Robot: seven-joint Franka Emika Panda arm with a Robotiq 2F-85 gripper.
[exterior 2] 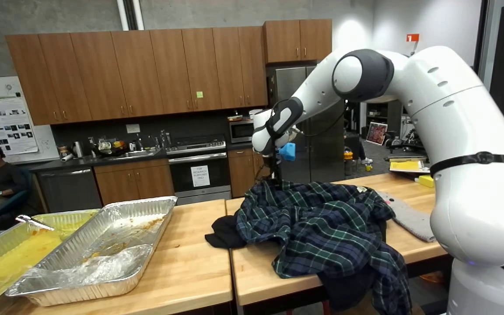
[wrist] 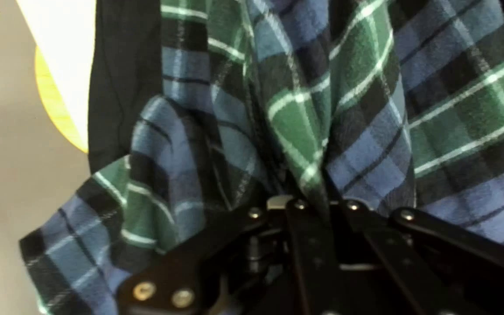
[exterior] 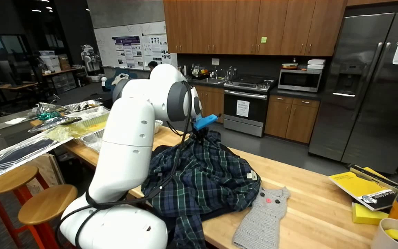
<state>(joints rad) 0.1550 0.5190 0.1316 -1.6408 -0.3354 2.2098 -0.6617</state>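
A dark green, navy blue and black plaid cloth shirt (exterior 2: 322,227) with thin white lines lay crumpled in loose folds on a pale wooden table (exterior: 299,207), one part draping over the table's edge and plain black fabric (wrist: 123,87) showing along the shirt's border. The black metal two-fingered gripper (wrist: 322,203) pointed down at the shirt, its jaws nearly together, clamped on a narrow fold gathered between them.

Brown wall cabinets (exterior: 247,29) hang above a stove (exterior: 255,111), near a tall grey refrigerator (exterior: 354,110).
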